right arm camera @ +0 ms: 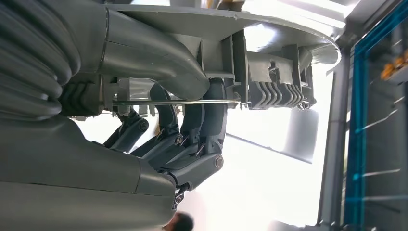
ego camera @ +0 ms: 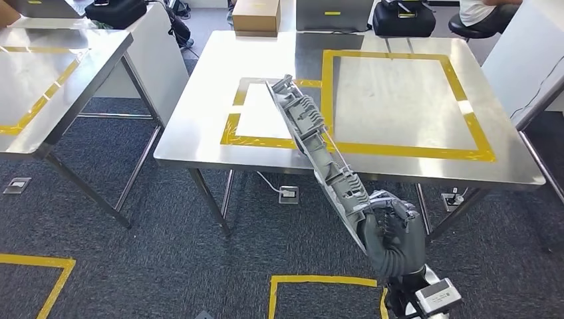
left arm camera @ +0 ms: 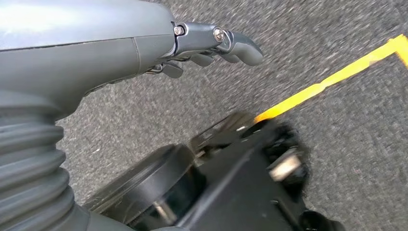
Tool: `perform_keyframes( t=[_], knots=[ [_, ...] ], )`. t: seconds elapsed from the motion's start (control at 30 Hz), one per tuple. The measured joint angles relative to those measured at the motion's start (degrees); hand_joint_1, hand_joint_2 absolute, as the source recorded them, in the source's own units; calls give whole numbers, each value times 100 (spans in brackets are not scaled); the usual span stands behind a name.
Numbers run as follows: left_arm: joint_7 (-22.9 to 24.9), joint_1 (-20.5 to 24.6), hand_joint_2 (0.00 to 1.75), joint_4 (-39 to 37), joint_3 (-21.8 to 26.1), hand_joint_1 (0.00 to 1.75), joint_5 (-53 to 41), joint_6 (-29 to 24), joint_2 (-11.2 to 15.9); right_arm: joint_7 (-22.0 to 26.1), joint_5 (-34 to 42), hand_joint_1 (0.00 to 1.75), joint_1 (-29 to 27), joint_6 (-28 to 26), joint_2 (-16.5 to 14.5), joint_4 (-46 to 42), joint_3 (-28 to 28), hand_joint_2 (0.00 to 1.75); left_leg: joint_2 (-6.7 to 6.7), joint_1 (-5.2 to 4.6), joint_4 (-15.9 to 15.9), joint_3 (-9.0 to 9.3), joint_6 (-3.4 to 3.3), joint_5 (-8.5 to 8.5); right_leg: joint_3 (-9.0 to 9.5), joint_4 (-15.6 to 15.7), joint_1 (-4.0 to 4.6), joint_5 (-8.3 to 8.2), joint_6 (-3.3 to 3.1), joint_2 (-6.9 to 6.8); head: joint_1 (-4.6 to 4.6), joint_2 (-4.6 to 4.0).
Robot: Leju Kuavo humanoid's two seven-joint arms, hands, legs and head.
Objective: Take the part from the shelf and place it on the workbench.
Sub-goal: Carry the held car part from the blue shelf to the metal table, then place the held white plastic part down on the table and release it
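Note:
A round grey plastic wheel cover, seen edge-on, slants up from my right hand [ego camera: 392,236], which grips its near edge. The part's far edge hangs over the steel workbench [ego camera: 199,113], above a small yellow-taped rectangle. In the right wrist view my thumb and dark fingers [right arm camera: 192,125] clamp the part [right arm camera: 269,82] from both sides. My left hand [left arm camera: 211,45] hangs over the grey carpet with its fingers curled in a little and nothing in them.
The workbench carries a large yellow-taped square [ego camera: 399,100] on its right half. A second steel table [ego camera: 46,73] stands at the left. Boxes and black bags sit behind the benches. Yellow floor tape [ego camera: 319,282] marks the carpet near me. A person sits at the far right [ego camera: 479,13].

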State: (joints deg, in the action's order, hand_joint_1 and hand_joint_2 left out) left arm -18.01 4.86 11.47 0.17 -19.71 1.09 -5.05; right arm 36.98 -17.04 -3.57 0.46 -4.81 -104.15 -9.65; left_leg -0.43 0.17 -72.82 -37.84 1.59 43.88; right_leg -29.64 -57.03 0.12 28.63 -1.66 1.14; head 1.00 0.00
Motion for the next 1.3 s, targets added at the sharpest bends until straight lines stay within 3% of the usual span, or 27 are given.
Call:
perform_keyframes(
  t=[0.03, 0.07, 0.13, 0.17, 0.2, 0.27, 0.3, 0.37, 0.43, 0.47, 0.5, 0.53, 0.6, 0.63, 0.73, 0.87, 1.0, 1.13, 1.3],
  knots=[
    [0, -12, 175, -4, 0, 0, -1, -1, 4, -45, -17, 175, 2, -127, 0, 61, 85, 175, 3, 0, 236, -120, 1, -139, 156, 0, -10, 125, 17, 5, 10, 0],
    [0, -36, 175, -18, 0, 0, -2, -3, 7, -87, -27, 175, 6, -264, 0, 131, 187, 175, 6, 0, 547, -209, -8, -601, 284, 1, -15, 248, 38, 7, 22, 0],
    [-3, -76, 175, -49, 0, 0, -11, -8, 11, -151, -6, 175, 20, -520, -1, 282, 456, 175, 14, -4, 1108, -300, -49, -1728, 491, -26, -3, 492, 102, 29, 36, 0],
    [-8, -96, 175, -59, 0, 0, -28, -9, 11, -169, 30, 175, 26, -621, -1, 349, 621, 175, 18, -9, 1228, -301, -87, -2111, 568, -32, 6, 601, 142, 46, 35, 0],
    [-20, -91, 175, -58, 0, 0, -46, -10, 10, -186, 74, 175, 31, -716, -2, 397, 799, 175, 17, -16, 1241, -287, -129, -2215, 646, -32, 10, 695, 185, 62, 31, 0],
    [-48, -49, 175, -37, 1, 0, -93, -12, 3, -218, 144, 175, 44, -931, -6, 441, 1198, 175, 7, -6, 1181, -218, -225, -2155, 753, -34, -2, 843, 266, 47, 19, 0],
    [-60, -12, 175, -26, 2, 0, -107, -19, 2, -236, 166, 175, 58, -1041, -13, 453, 1391, 175, 0, 1, 1187, -184, -268, -2102, 712, -148, -10, 915, 303, 16, 14, 0],
    [-66, 29, 175, -11, 4, 0, -128, -32, 5, -262, 197, 175, 84, -1210, -32, 473, 1706, 175, -7, 11, 1214, -99, -322, -1998, 329, -748, -29, 1094, 370, -45, -6, 0],
    [-64, 28, 175, -11, 4, 0, -138, -37, 4, -278, 239, 175, 85, -1325, -57, 512, 1965, 175, -4, 11, 1223, 0, -337, -1882, -280, -1460, -54, 1157, 424, -60, -18, 0],
    [-63, 17, 175, -14, 4, 0, -144, -37, 3, -289, 263, 175, 77, -1386, -74, 536, 2112, 175, -2, 11, 1224, 66, -334, -1820, -512, -1614, -67, 1051, 440, -63, -20, 0],
    [-62, 5, 175, -16, 4, 0, -151, -38, 3, -300, 286, 175, 73, -1445, -92, 556, 2256, 175, -2, 12, 1223, 143, -328, -1756, -646, -1559, -80, 827, 449, -69, -22, 0],
    [-61, -4, 175, -19, 4, 0, -158, -39, 2, -313, 310, 175, 72, -1509, -108, 569, 2413, 175, -6, 13, 1223, 228, -318, -1691, -682, -1309, -90, 510, 451, -78, -25, 0],
    [-61, -10, 175, -27, 5, 0, -170, -42, 1, -329, 345, 175, 71, -1596, -128, 583, 2719, 175, -31, 6, 1228, 353, -278, -1582, -615, -716, -84, -38, 419, -109, -36, 0],
    [-60, -5, 175, -32, 6, 0, -174, -43, 1, -333, 351, 175, 72, -1618, -133, 587, 2850, 175, -46, -1, 1235, 385, -247, -1552, -558, -494, -69, -150, 379, -120, -48, 0],
    [-57, 3, 175, -39, 8, 0, -197, -43, 9, -340, 268, 175, 89, -1630, -143, 597, 3119, 175, -44, -30, 1258, 413, -226, -1524, -449, -252, -59, -88, 306, -102, -49, 0],
    [-60, 36, 175, -32, 10, 0, -226, -43, 11, -484, -156, 175, 191, -1640, -134, 701, 3224, 175, 1, -33, 1344, 524, -205, -1503, -375, -217, -58, -43, 255, -69, -31, 0],
    [-91, 60, 175, -19, 14, 0, -248, -34, 10, -930, -960, 175, 445, -1735, 27, 1026, 3225, 175, 11, -30, 1381, 594, -160, -1497, -323, -216, -54, -21, 224, -64, -31, 0],
    [-125, 62, 175, -15, 27, 0, -292, -1, 9, -1404, -1854, 175, 737, -1792, 370, 1509, 3230, 175, 4, -25, 1386, 602, -134, -1511, -308, -218, -52, -22, 221, -73, -32, 0],
    [-104, 64, 175, -15, 68, 0, -385, 38, 9, -1785, -2488, 175, 1354, -1653, 1094, 2497, 3302, 175, 2, -34, 1382, 602, -136, -1519, -300, -215, -58, -41, 243, -73, -34, 0]
  ],
)
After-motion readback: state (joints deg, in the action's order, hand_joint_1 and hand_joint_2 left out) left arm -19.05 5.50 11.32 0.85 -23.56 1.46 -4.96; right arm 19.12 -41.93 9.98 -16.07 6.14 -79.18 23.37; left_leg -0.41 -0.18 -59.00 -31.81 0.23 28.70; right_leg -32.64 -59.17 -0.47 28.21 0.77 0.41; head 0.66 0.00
